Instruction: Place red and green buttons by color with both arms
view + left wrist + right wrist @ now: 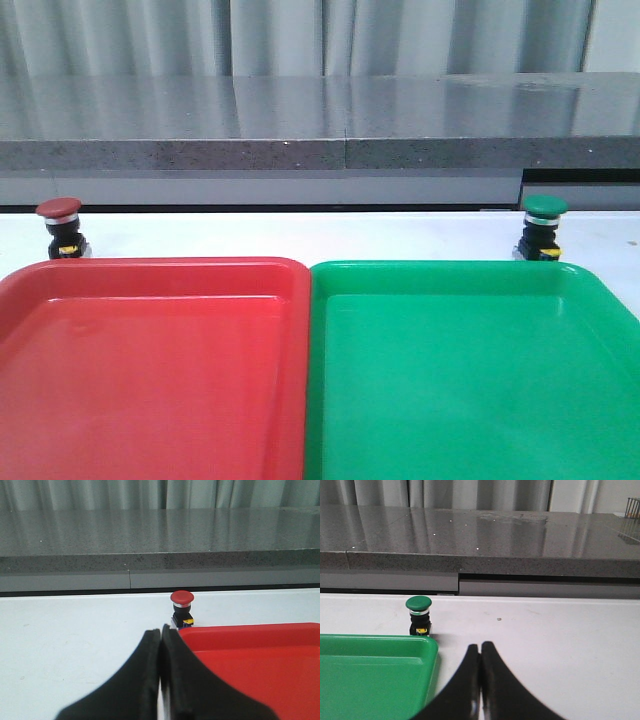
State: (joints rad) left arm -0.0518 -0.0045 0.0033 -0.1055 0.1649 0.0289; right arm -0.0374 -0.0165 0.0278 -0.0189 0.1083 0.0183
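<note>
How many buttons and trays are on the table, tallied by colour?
Red button: 1
Green button: 1
Red tray: 1
Green tray: 1
Total: 4. Both buttons stand upright on the table beyond the trays, neither in a tray.

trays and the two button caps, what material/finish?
Red tray and green tray: likely moulded plastic, glossy, with soft light reflections and rounded rims. Red button cap and green button cap: probably plastic, smoother satin look, faint sheen only. Collar under each cap looks like bright metal, though it could be plated plastic.
</note>
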